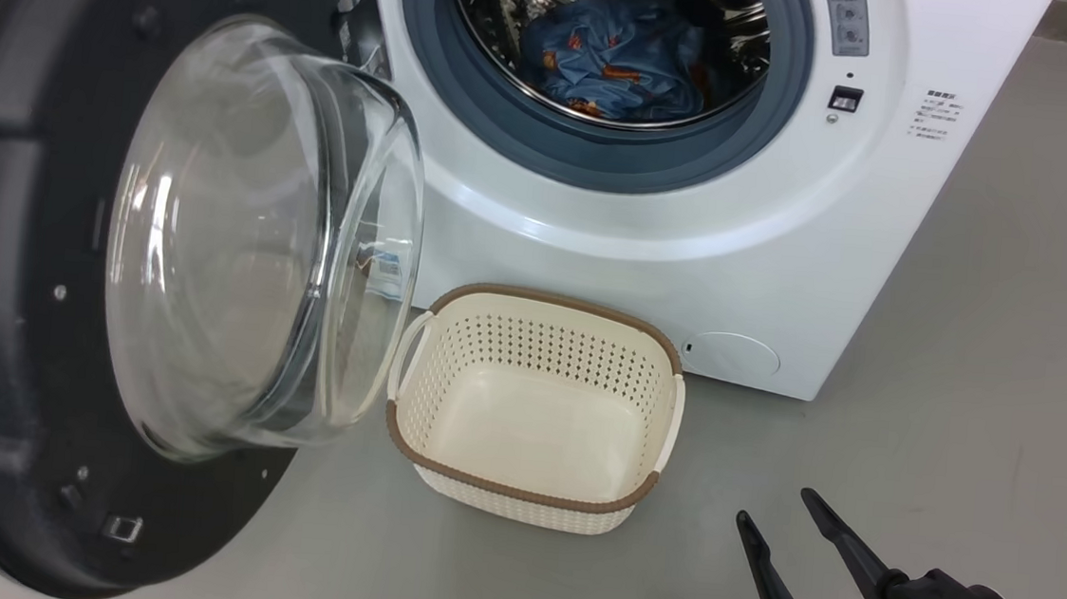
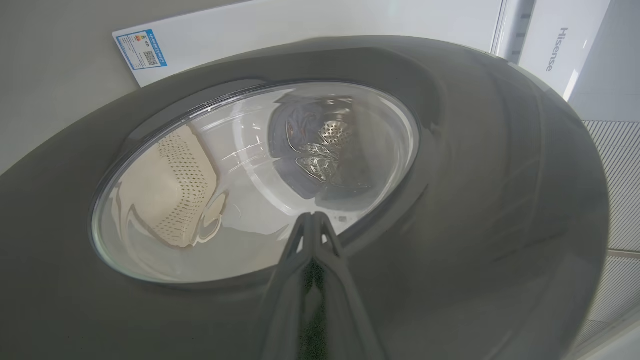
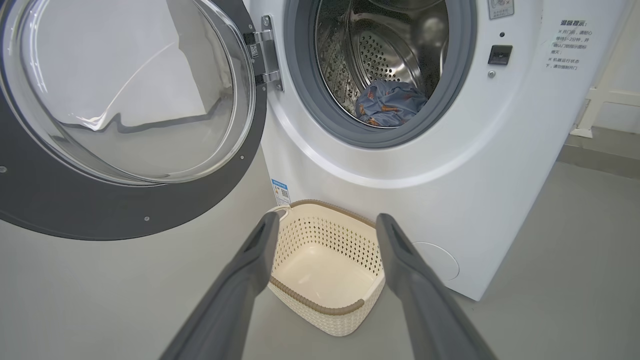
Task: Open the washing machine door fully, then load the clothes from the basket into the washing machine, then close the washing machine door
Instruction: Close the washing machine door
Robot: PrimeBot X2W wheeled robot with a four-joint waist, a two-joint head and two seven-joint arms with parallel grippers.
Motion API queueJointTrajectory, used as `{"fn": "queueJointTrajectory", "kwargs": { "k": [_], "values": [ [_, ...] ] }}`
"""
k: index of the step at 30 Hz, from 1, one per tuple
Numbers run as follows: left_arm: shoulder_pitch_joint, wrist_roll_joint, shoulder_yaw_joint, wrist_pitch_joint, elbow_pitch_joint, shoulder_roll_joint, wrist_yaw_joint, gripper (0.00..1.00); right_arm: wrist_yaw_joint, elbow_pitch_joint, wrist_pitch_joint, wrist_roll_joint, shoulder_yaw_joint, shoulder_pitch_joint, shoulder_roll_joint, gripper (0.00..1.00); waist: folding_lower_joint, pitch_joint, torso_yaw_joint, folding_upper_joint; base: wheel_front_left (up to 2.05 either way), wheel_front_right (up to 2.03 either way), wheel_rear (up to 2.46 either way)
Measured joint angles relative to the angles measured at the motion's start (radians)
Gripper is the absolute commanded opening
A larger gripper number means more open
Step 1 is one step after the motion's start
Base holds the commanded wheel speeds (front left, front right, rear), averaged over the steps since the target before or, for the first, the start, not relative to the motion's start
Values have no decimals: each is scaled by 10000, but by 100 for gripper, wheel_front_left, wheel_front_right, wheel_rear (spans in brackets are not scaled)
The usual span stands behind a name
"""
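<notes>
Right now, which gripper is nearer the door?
Left. The left gripper, shut, sits right at the door, on its outer face; the right gripper, open, hangs over the floor right of the basket, well clear.

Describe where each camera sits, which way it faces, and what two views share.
Head view: high, looking down at the open washing machine door, empty basket, clothes in the drum; open right gripper lower right.
Left wrist view: outside the door, looking through its glass; shut left gripper at bottom.
Right wrist view: low, facing the washing machine; spread fingers frame the basket.
Shared: all show door and basket.
</notes>
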Motion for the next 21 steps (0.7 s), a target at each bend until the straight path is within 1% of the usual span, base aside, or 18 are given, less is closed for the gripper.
{"fn": "queueJointTrajectory", "kwargs": {
  "k": [11, 21],
  "values": [
    [214, -2, -403, 370, -1016, -389, 408, 0, 0, 4, 0, 0, -12, -1, 127, 100, 0, -38, -354, 0, 0, 0, 0],
    [213, -67, -796, 410, -1657, -1072, 401, 0, 0, 35, 0, 0, -13, -19, 230, 100, 0, -63, -812, 0, 0, 0, 0]
  ]
}}
